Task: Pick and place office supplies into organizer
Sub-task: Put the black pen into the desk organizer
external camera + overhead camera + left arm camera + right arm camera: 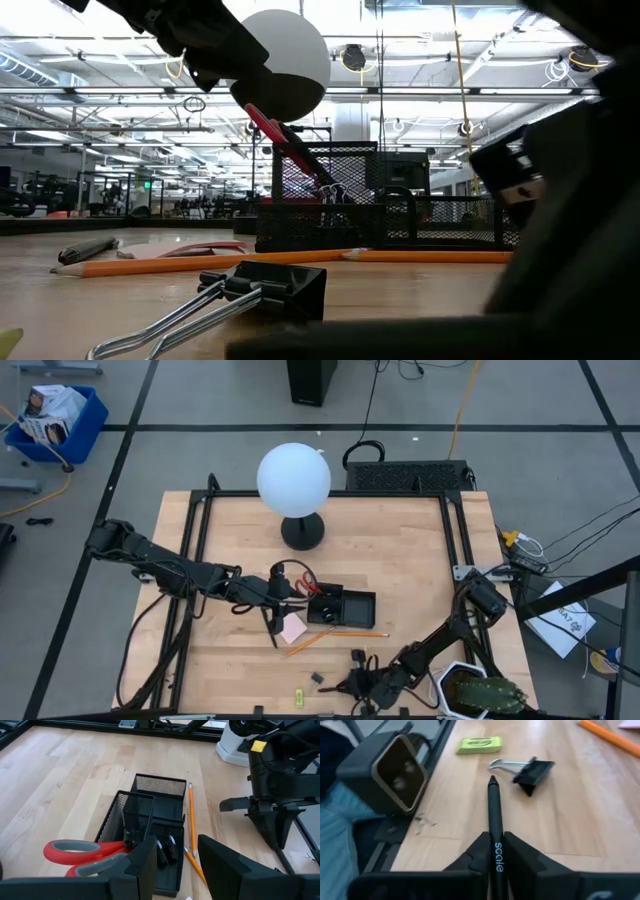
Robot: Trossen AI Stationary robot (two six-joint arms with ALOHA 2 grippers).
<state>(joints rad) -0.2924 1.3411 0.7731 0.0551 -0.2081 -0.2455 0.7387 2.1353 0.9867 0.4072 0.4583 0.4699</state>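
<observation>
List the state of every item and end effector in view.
Red-handled scissors: standing tilted in the organizer.
Black pen: gripped by right end effector.
Binder clip: loose on table.
Orange pencil: lying beside organizer.
Left end effector: open.

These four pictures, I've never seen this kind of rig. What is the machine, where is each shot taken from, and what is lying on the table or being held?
Two dark robot arms work at a wooden table. One camera looks straight down, one sits at table-top height, and one rides on each wrist. The left gripper is open above the black mesh organizer, where the red-handled scissors lean in a compartment. The right gripper, near the table's front edge, is shut on a black pen. On the wood lie orange pencils, a pink sticky-note pad, a binder clip and a yellow-green piece. A white globe lamp stands behind.
</observation>
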